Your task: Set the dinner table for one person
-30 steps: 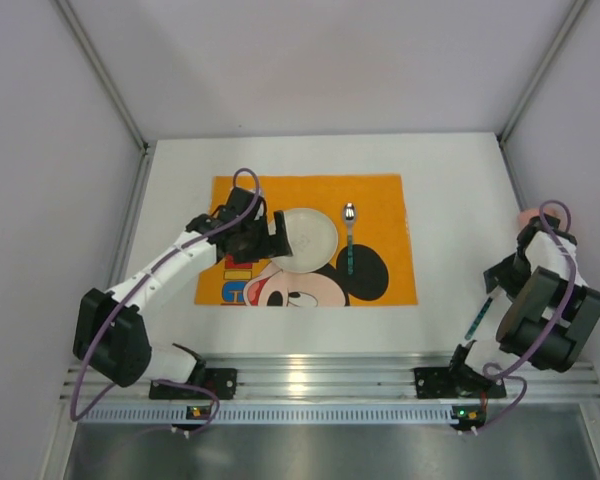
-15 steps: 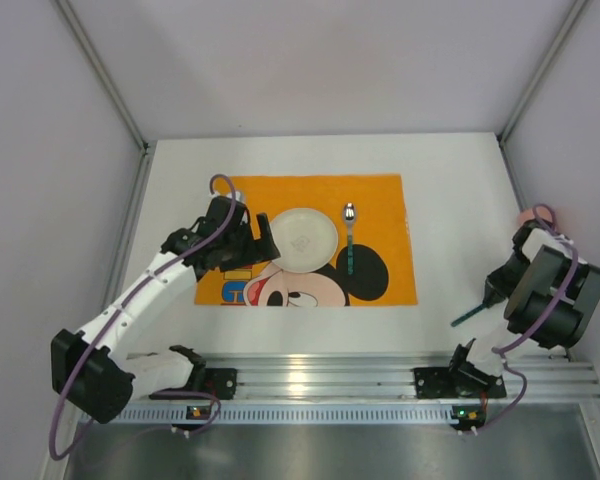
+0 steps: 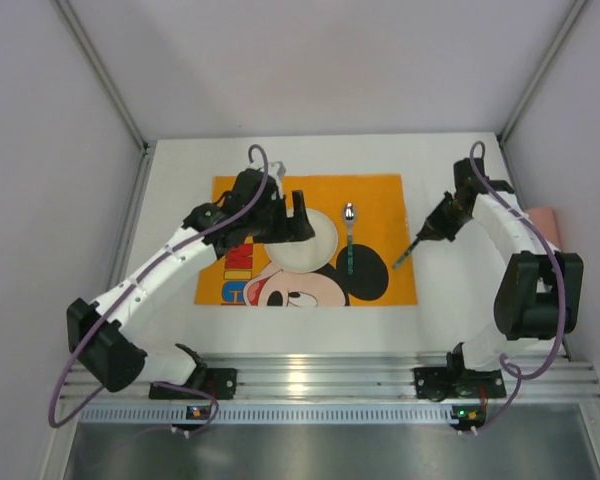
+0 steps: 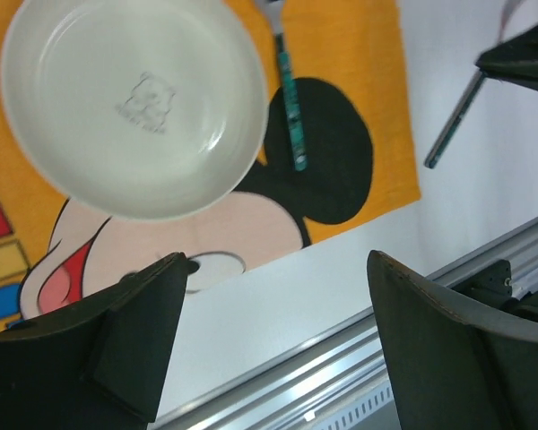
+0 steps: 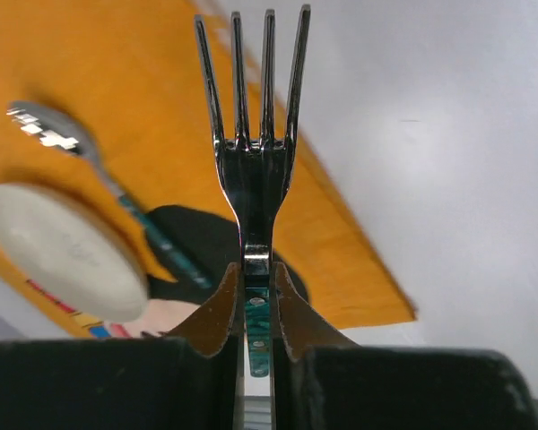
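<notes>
A round white plate (image 3: 310, 245) lies on the orange cartoon-mouse placemat (image 3: 380, 195) on the white dinner table (image 3: 460, 300). A spoon (image 3: 349, 240) with a teal handle lies just right of the plate. My left gripper (image 3: 295, 222) hovers open over the plate's left part, holding nothing. In the left wrist view the plate (image 4: 134, 103) and spoon (image 4: 289, 107) lie beyond the left gripper (image 4: 278, 296). My right gripper (image 3: 430, 238) is shut on a teal-handled fork (image 3: 405, 257) above the placemat's right edge. The fork's tines (image 5: 251, 90) stick out past the right gripper (image 5: 257, 287).
A pink object (image 3: 545, 218) sits at the table's right edge, behind the right arm. The aluminium rail (image 3: 320, 375) runs along the near edge with both arm bases on it. Grey walls close in the left, right and back.
My right gripper shut on the fork near the table's right side and carried it up and left to the placemat's right edge. The left gripper drew back, then came over the plate.
</notes>
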Action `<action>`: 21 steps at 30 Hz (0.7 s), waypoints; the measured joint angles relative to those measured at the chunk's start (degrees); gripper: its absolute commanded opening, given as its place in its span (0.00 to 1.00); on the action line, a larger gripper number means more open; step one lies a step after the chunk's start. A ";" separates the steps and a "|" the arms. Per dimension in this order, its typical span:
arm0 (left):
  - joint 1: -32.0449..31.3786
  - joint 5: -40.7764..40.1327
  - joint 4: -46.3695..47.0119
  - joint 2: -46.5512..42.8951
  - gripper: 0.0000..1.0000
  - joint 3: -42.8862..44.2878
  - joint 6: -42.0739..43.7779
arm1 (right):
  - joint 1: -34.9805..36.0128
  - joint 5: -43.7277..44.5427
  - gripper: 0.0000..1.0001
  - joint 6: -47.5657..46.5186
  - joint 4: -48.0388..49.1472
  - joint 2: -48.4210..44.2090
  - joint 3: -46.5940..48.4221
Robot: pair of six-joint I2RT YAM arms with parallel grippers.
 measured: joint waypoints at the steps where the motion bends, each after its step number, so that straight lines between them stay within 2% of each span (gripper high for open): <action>1: -1.09 0.13 0.72 1.90 0.85 2.45 0.50 | 1.95 -0.94 0.00 0.98 -0.04 -0.15 2.67; 6: -8.46 0.11 3.78 12.07 0.84 11.58 2.60 | 8.46 -5.79 0.00 4.76 -0.81 -1.29 12.33; 12: -15.43 0.31 5.44 22.62 0.83 16.55 3.72 | 11.23 -9.33 0.00 7.32 -3.23 -2.80 14.56; 19: -16.46 2.10 6.16 27.82 0.82 20.55 5.09 | 11.34 -10.97 0.00 8.37 -5.90 -4.24 14.56; 21: -16.33 2.82 6.78 28.52 0.75 21.81 5.18 | 11.54 -11.28 0.00 8.41 -6.14 -4.61 14.56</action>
